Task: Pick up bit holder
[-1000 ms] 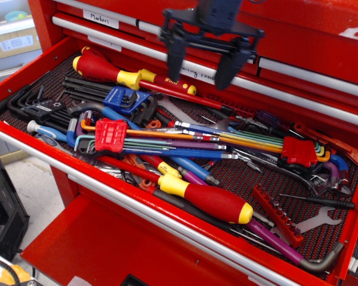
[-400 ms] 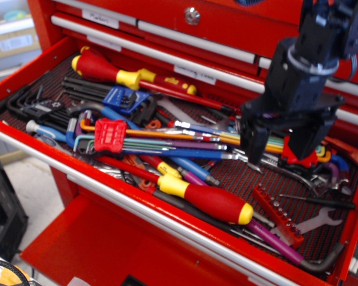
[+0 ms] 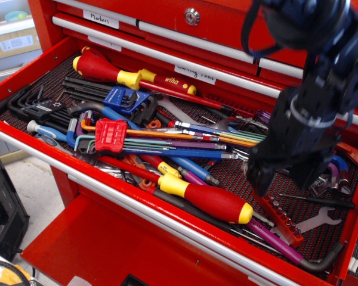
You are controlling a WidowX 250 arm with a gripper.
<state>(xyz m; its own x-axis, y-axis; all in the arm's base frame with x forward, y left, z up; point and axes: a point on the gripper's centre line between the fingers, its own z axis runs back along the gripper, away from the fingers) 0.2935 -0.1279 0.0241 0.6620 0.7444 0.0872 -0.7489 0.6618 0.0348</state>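
Hovering at right of frame, gripper (image 3: 284,179) jaws apart over bit holder (image 3: 278,215); best straddling the narrow red strip squarely.

Bit holder (image 3: 283,221): narrow red plastic strip carrying a single row of small silver bits. Lies flat on the dark mesh liner at the drawer's right front, running diagonally. Upper-left end hidden; lower-right end points toward the front rail.

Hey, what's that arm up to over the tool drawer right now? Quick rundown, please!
Gripper low over drawer's right end, jaw state unclear. Bit holder just below, not lifted. Purple hex key alongside; red-and-yellow screwdriver close left.
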